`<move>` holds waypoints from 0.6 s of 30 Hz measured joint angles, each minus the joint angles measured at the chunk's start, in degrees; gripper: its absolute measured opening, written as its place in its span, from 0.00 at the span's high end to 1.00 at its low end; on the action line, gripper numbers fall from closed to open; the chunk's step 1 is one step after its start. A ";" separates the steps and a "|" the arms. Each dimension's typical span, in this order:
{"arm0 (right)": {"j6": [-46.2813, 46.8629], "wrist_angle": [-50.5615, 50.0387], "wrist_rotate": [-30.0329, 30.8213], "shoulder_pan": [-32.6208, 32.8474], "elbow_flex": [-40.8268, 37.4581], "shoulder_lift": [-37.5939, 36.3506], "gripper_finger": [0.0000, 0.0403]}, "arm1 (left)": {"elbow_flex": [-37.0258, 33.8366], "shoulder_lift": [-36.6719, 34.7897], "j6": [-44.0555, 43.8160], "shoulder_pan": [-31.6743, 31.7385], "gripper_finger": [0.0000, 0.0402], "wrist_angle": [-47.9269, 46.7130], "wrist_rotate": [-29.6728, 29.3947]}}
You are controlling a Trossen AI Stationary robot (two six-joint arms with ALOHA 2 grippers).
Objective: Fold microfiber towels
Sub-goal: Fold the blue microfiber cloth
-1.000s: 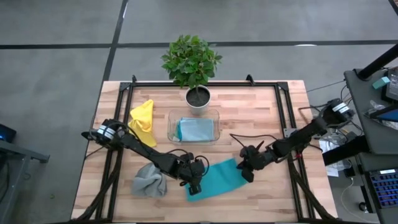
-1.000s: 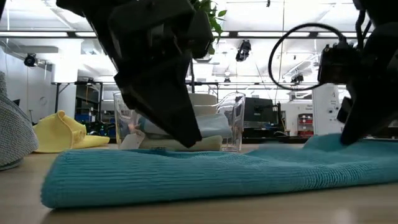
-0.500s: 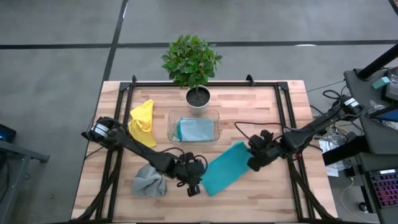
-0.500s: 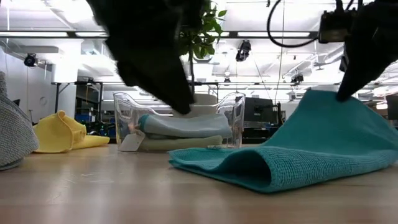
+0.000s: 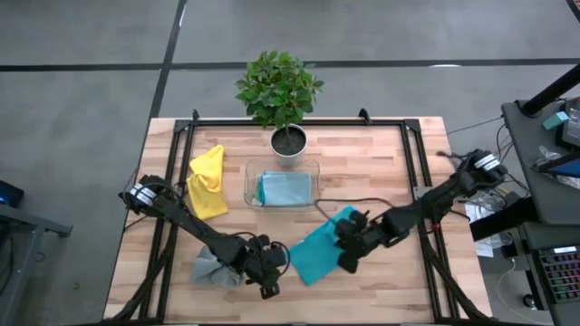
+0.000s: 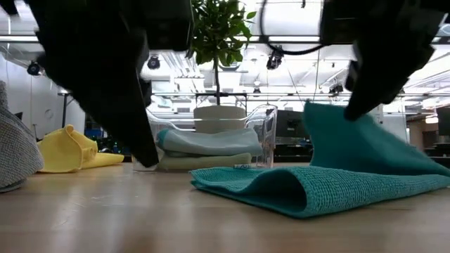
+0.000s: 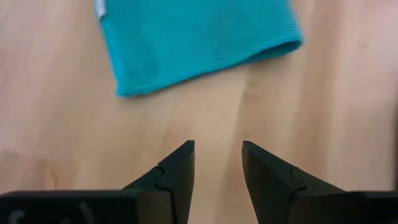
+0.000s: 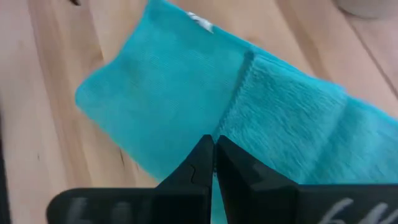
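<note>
Wooden tabletop (image 5: pixel 362 172) fills the middle of the high view, with grey floor around it and a bright workshop beyond it in the low view. Near the front middle lies the teal towel (image 5: pixel 319 254), now drawn into a shorter fold than half a second ago, its right part raised and doubled back toward the left. The right gripper (image 5: pixel 348 261) has travelled left and nearer with it, fingers pressed together on the towel's lifted edge. The left gripper (image 5: pixel 269 287) has pulled away to the left of the towel and hangs over bare wood, jaws partly apart and holding nothing; its wrist view shows the towel's edge well ahead of the fingers.

Further left, the grey towel (image 5: pixel 214 266) sits crumpled, partly covered by the left arm. The yellow towel (image 5: pixel 208 182) lies bunched at far left. In the clear tray (image 5: pixel 314 168) rests a folded light blue towel (image 5: pixel 284 189); the low view shows another pale layer beneath it, colour hard to judge. Behind stands a potted plant (image 5: pixel 279 89).
</note>
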 joint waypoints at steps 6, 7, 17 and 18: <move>-5.63 -0.90 -0.33 0.00 9.35 10.83 0.98 | -1.63 1.88 -0.88 -0.13 0.71 2.76 -1.43; -7.08 -2.72 -0.49 0.06 11.08 12.24 0.98 | -1.60 2.24 -0.90 -0.11 0.71 2.96 -1.43; -3.53 -34.82 7.81 0.98 17.67 11.63 0.98 | -0.94 2.52 -0.44 0.08 0.71 5.41 -3.32; -2.39 -36.52 7.78 1.01 17.00 10.65 0.98 | -0.94 2.52 -0.18 0.14 0.71 5.79 -4.22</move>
